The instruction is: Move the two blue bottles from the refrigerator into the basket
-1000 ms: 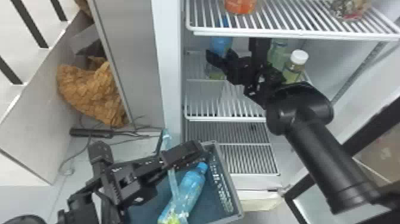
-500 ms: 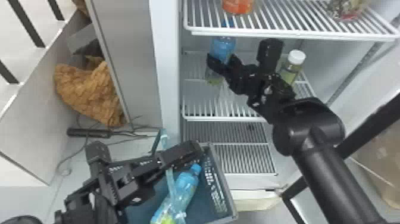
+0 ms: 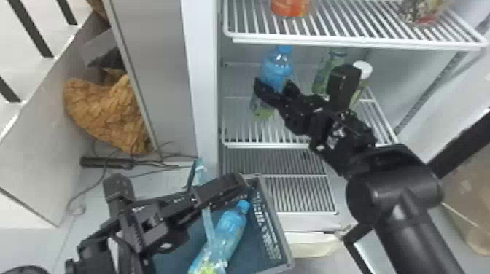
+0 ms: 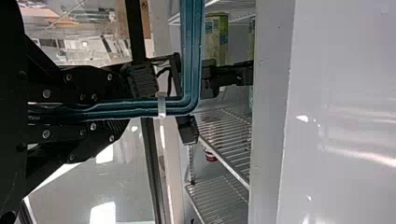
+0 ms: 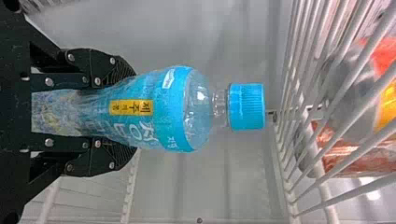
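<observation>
In the head view my right gripper (image 3: 273, 90) is shut around the waist of a blue bottle (image 3: 276, 69) inside the refrigerator. The right wrist view has this gripper (image 5: 130, 112) with a finger on each side of the blue bottle (image 5: 166, 109), whose cap points toward the wire shelf above. The second blue bottle (image 3: 228, 226) lies slanted in the basket (image 3: 273, 233). My left gripper (image 3: 218, 191) is at the basket's near-left part; in the left wrist view this gripper (image 4: 119, 112) is shut on the basket's teal handle.
An upper wire shelf (image 3: 350, 40) holds an orange package (image 3: 290, 7). A greenish bottle (image 3: 324, 74) and a white-capped bottle (image 3: 361, 71) stand on the shelf behind the right arm. The refrigerator's side wall (image 3: 204, 91) rises between the shelves and the brown bundle (image 3: 109, 113).
The right gripper and its blue bottle have come lower in the head view, toward the robot, and more of the cap shows below the upper shelf. The left gripper has hardly moved.
</observation>
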